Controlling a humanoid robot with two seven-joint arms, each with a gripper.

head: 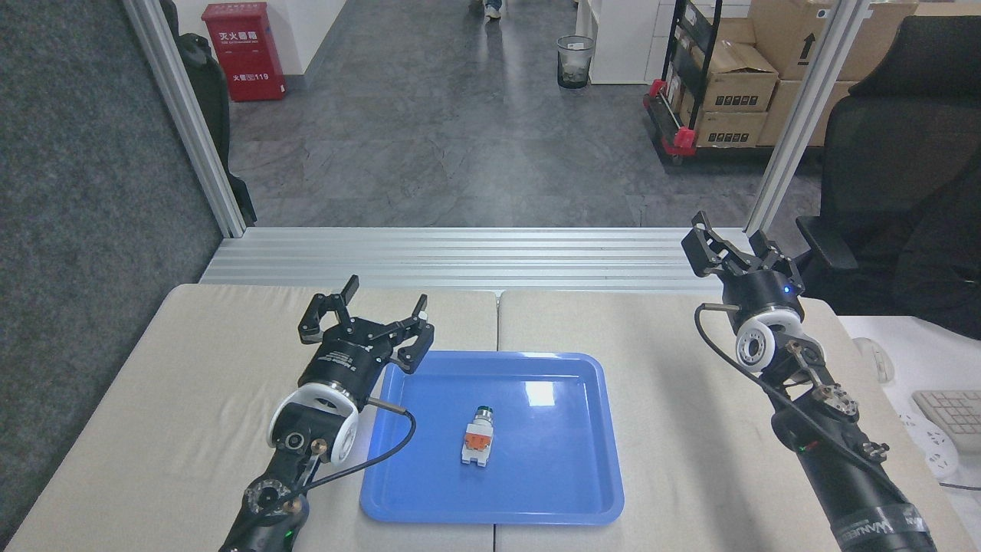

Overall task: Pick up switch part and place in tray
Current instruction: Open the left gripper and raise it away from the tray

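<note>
Switch part (477, 438) lying flat in middle of blue tray (582, 491), green cap toward far rim. Left gripper (366, 326) just past tray's far-left corner, fingers spread, empty. Right gripper (732, 245) well apart, raised, fingers spread.

Bright, even overhead light, sharp focus, with a white glare patch on the tray (582, 429) floor
</note>
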